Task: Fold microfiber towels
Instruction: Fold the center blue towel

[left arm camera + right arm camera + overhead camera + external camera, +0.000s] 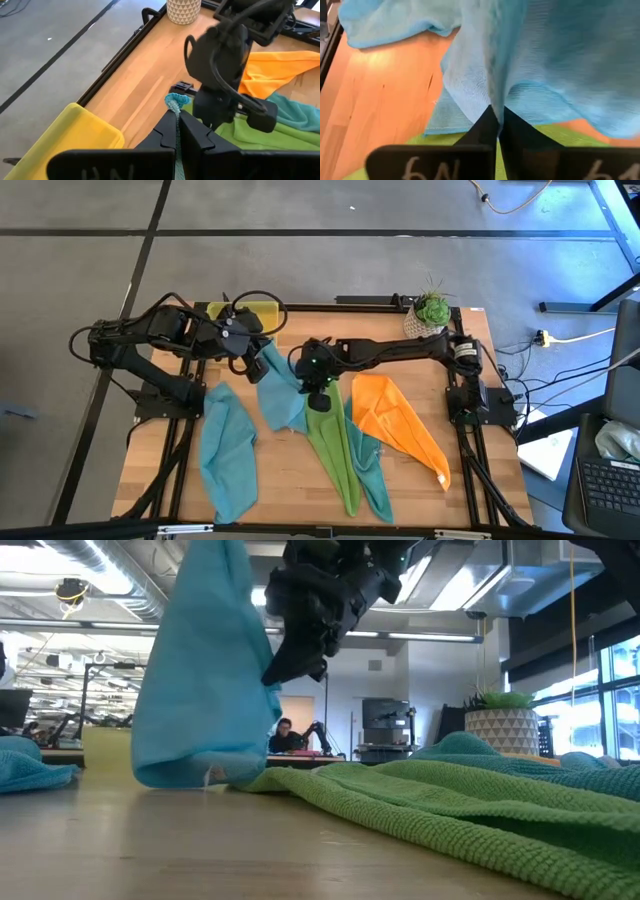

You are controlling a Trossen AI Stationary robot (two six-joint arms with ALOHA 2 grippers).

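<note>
- The light blue towel hangs bunched and draped near the table's middle, soft and finely woven, its upper part lifted off the wood and its lower folds trailing down toward 6 o'clock onto the table.
- In the low view this towel falls as a tall curtain whose bottom edge touches the tabletop.
- The left gripper sits at about 11 o'clock from the table centre; its fingers are pressed together, pinching a small frayed corner of the light blue towel that pokes out just past their tips.
- The right gripper is at the table's middle, its fingers closed tight on a fold of the same towel, with cloth spilling to both sides of the tips.
- The lime green towel lies stretched from the right gripper toward 6 o'clock, its ribbed weave plain in the low view.
- A teal towel lies partly under the green one, at 5 o'clock.
- The orange towel lies crumpled at 4 o'clock, just beside the green one.
- A second light blue towel lies at 8 o'clock, well apart from both grippers.
- A yellow tray sits at 11 o'clock; a potted plant stands at 1 o'clock.
</note>
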